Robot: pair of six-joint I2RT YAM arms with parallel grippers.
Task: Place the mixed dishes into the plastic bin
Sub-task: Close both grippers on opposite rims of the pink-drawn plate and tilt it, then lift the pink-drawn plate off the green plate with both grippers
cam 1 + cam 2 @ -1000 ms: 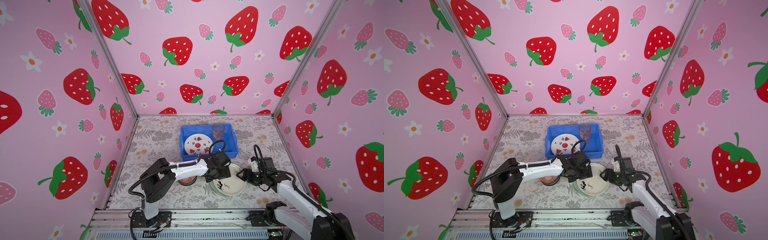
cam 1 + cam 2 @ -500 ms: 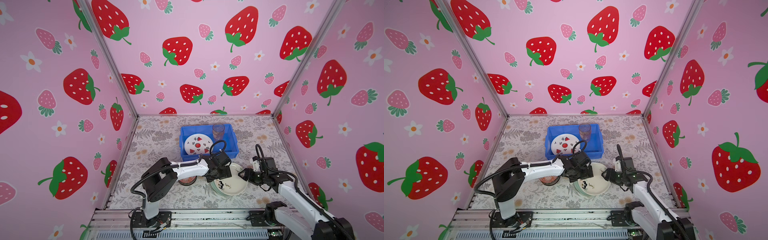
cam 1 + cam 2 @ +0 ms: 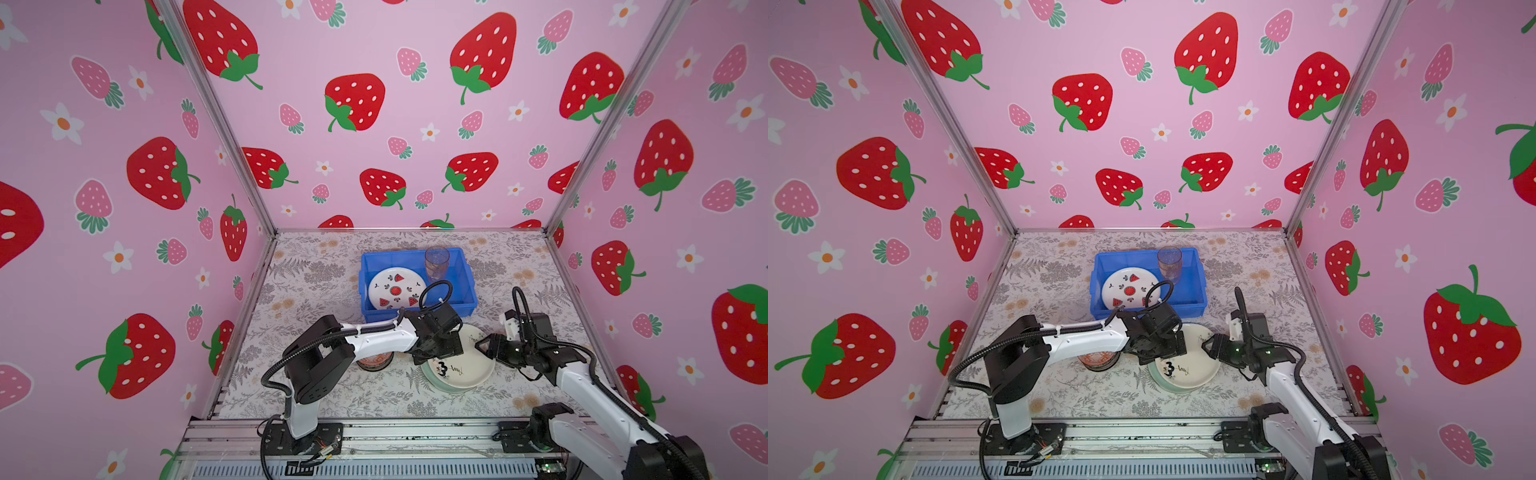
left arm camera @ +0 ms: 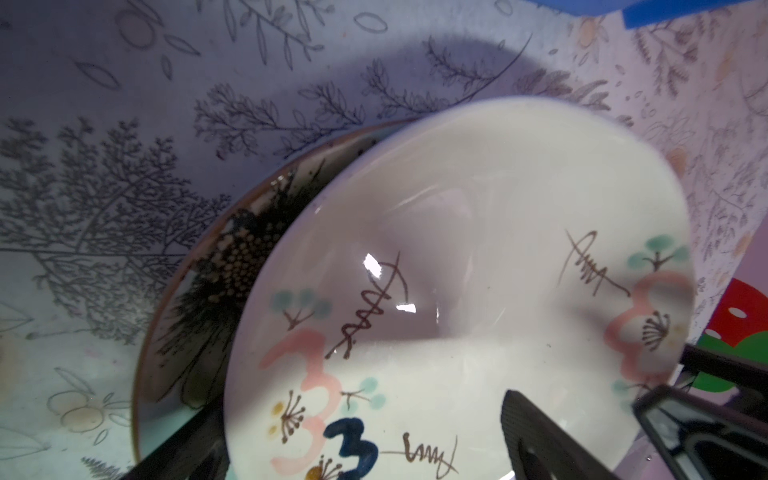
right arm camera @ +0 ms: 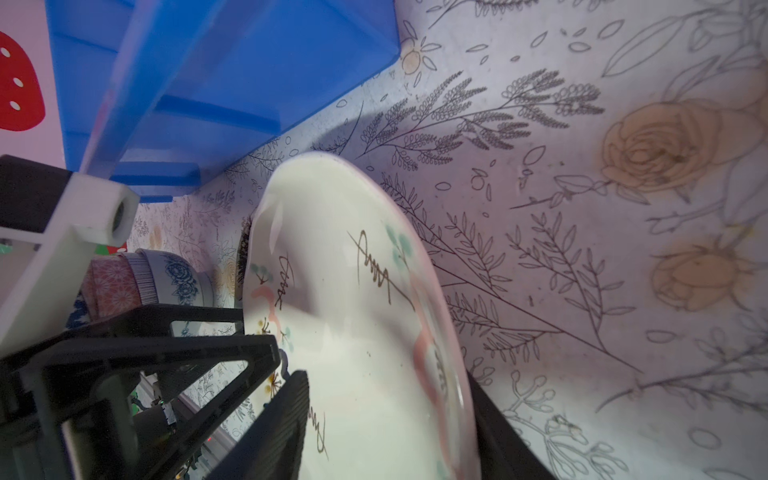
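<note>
Right gripper (image 3: pixel 481 345) has edged onto the cream plate (image 3: pixel 465 370) and is closing on its rim; left gripper (image 3: pixel 434 353) gapes empty beside it. Advise lifting level over the blue bin (image 3: pixel 374 311) beyond.

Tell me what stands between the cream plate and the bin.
The left gripper hangs open over the bin-side edge of the cream plate, in the lift path. Inside the bin, the watermelon plate fills the left and a tumbler stands at the back; the right is bare.
</note>
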